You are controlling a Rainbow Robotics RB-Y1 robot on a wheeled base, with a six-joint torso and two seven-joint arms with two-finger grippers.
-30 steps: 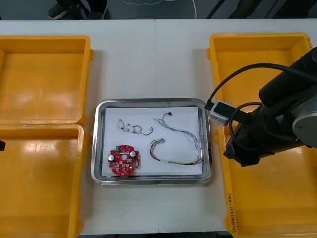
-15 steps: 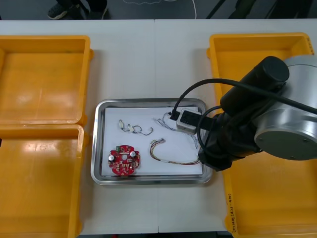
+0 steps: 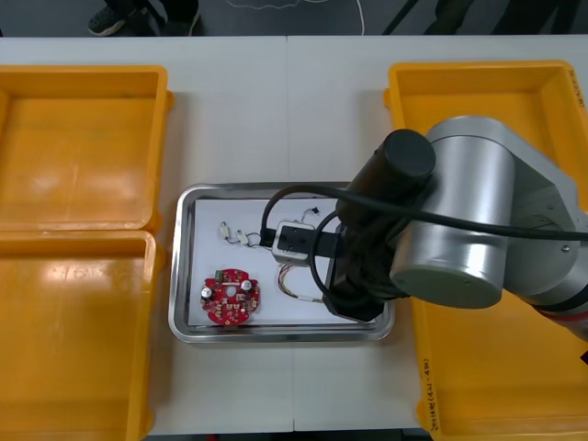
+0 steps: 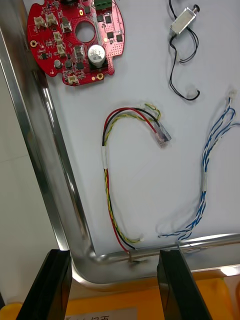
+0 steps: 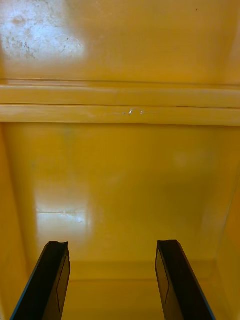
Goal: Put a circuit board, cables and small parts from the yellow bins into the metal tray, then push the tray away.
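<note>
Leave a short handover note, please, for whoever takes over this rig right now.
Right claw: open, holding nothing, at the near right corner of the shiny metal tray.
Left claw: open, over a yellow plastic bin.
In the tray: round red circuit board, red and yellow cable, twisted blue and white cable, small metal part.
Done: loading. Left: push the tray away.

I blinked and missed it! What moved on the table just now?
The right arm swung left, from above the right yellow bins to above the metal tray; its right gripper is open and empty. Nothing was grabbed or dropped. The red circuit board, red and yellow cable, blue and white cable and small metal part stayed put. The left gripper hangs open over a yellow bin.
</note>
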